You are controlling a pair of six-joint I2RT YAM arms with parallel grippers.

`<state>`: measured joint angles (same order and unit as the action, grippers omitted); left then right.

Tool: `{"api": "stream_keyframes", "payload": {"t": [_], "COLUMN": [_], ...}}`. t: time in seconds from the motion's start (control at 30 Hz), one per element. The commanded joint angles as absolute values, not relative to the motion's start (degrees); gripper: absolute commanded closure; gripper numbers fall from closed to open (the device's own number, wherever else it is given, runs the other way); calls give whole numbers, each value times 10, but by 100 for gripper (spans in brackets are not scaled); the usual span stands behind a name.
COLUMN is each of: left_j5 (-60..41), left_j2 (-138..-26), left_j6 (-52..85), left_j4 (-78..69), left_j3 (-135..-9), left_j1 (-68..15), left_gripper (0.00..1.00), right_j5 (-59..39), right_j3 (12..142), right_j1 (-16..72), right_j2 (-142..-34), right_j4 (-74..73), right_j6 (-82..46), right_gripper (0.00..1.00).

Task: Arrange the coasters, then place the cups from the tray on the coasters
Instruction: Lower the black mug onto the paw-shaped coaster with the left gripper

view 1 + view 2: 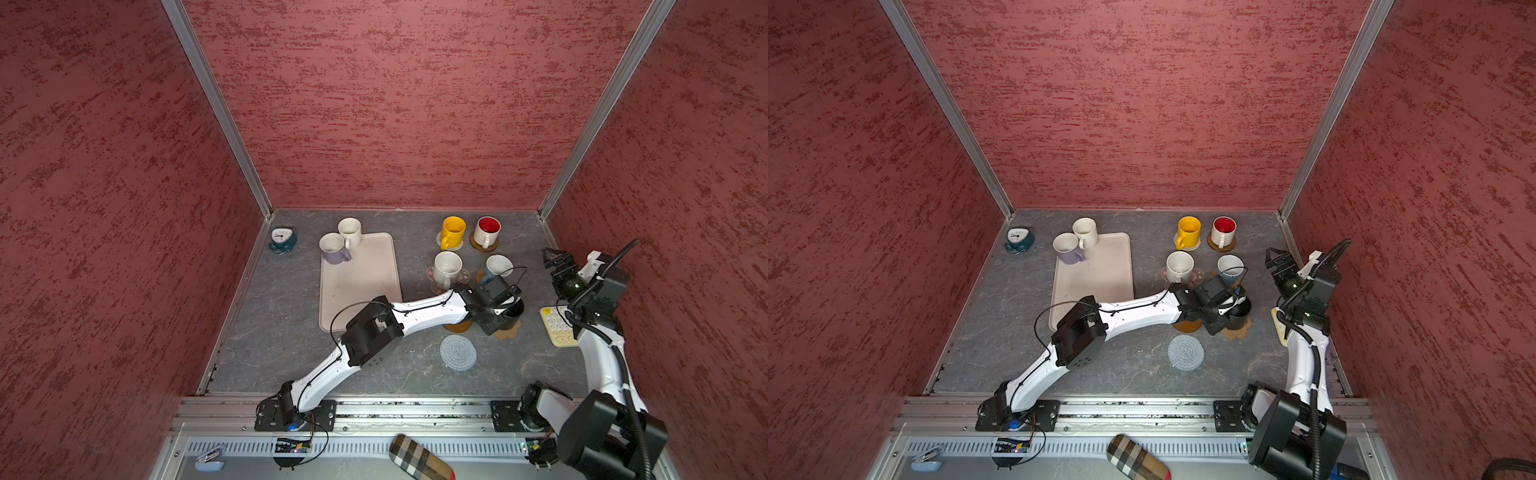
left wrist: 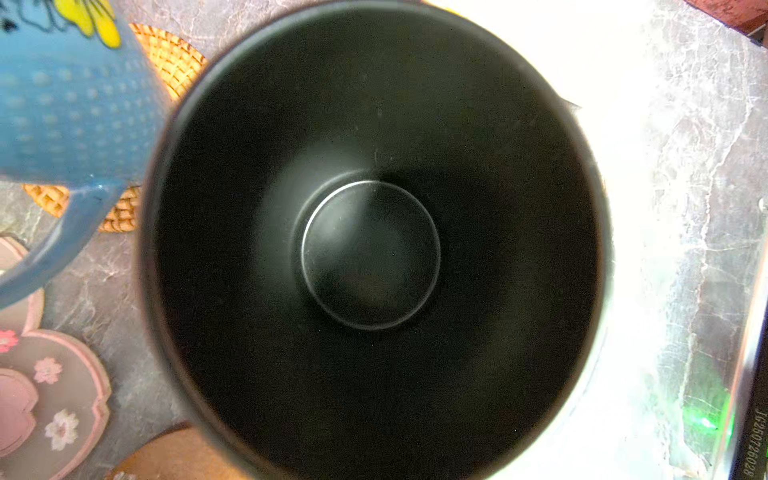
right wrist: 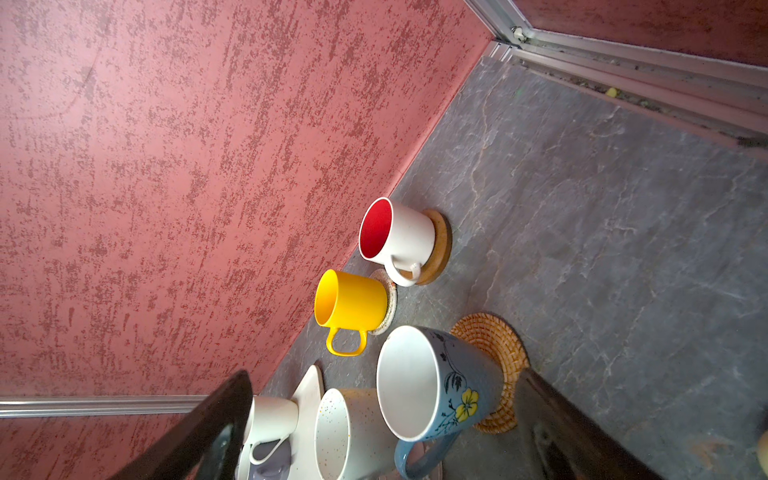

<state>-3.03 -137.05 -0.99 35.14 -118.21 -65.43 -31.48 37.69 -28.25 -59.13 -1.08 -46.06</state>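
My left gripper (image 1: 503, 308) reaches across to the right and is shut on the black cup (image 1: 510, 316), whose dark inside fills the left wrist view (image 2: 370, 249). The cup is over the brown paw-print coaster (image 1: 512, 333); I cannot tell whether they touch. A brown disc coaster (image 1: 457, 328) and a grey-blue crochet coaster (image 1: 458, 352) lie bare. The yellow cup (image 1: 453, 230), red-inside cup (image 1: 487, 232), speckled white cup (image 1: 446, 268) and blue cup (image 1: 496, 268) each stand on a coaster. The beige tray (image 1: 365, 291) holds a white cup (image 1: 349, 230) and a lavender cup (image 1: 334, 249). My right gripper (image 1: 552, 258) hangs open at the right.
A teal alarm clock (image 1: 282, 240) stands at the back left by the wall. A cream calculator (image 1: 557, 326) lies under my right arm. A plaid case (image 1: 419, 457) and a small blue-white stapler (image 1: 210, 459) sit in front of the rail. Red walls close three sides.
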Motion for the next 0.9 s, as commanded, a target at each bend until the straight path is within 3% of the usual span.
{"api": "stream_keyframes", "payload": {"t": [0.0,0.1,0.3,0.5,0.73,0.87], "left_j5": [-25,-21,-6,22,36,55], "left_j2": [-1374,-1372,-1358,-1327,-1208,-1112], "left_j6": [-17,-19,-18,-24,8,42], "left_j4": [321,323,314,314,280,256], "left_j3": [-1208,-1208,-1201,-1194,-1107,-1018], "left_j1": [-657,-658,-659,-659,-640,-617], "left_gripper": [73,54,30,17,0,0], "right_j5": [-321,-322,-323,-323,-323,-285], "right_j3": [373,373,373,377,417,438], "right_j1": [-285,-285,-285,-285,-271,-217], "right_j2": [-580,-579,-577,-575,-594,-589], "right_j4": [-32,-32,-31,-24,22,48], "right_j6": [-457,-456,-455,-451,-408,-376], "right_gripper": [1,1,1,1,1,3]}}
